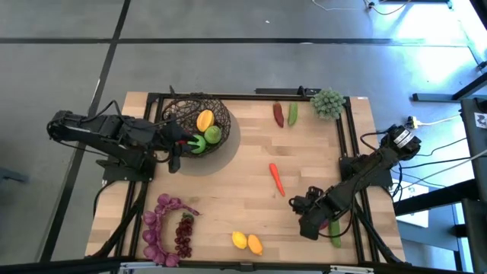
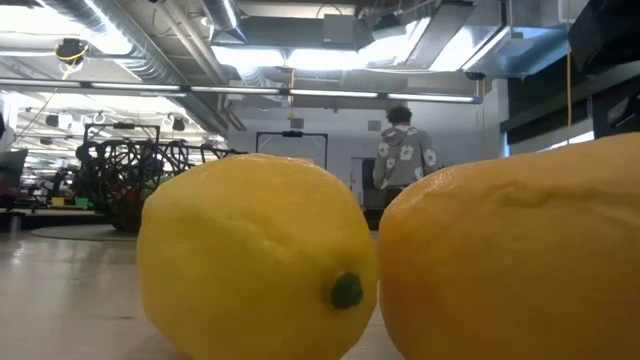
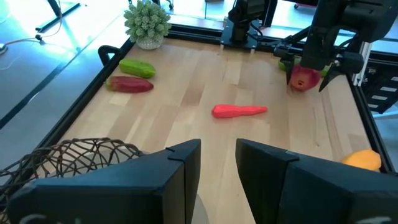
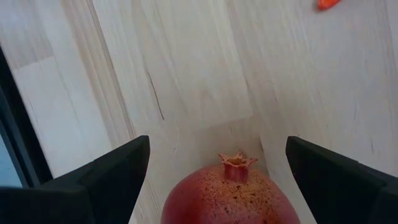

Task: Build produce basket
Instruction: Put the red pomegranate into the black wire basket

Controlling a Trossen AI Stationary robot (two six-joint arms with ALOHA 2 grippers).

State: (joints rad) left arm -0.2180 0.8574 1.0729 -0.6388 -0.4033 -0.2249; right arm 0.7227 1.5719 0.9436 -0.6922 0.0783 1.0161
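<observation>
Lemons (image 2: 250, 260) fill low view (basket (image 2: 125, 180) behind); right pincer (image 4: 230, 168) spread astride pomegranate (image 4: 231, 196); left pincer (image 3: 217, 162) slightly parted.

I count one basket (image 1: 199, 122) with at least four pieces in it: one mango (image 1: 205, 119), a red one and two green ones, an apple (image 1: 213, 135) plus another (image 1: 198, 144). On the wood: two peppers, one red (image 1: 278, 114), one green (image 1: 293, 114). One carrot (image 1: 276, 178). Two lemons (image 1: 247, 242). One cucumber (image 1: 335, 230). One pomegranate (image 4: 231, 196). One string of purple onions and one dark red grape bunch (image 1: 163, 228). One bushy clump (image 1: 328, 103).
</observation>
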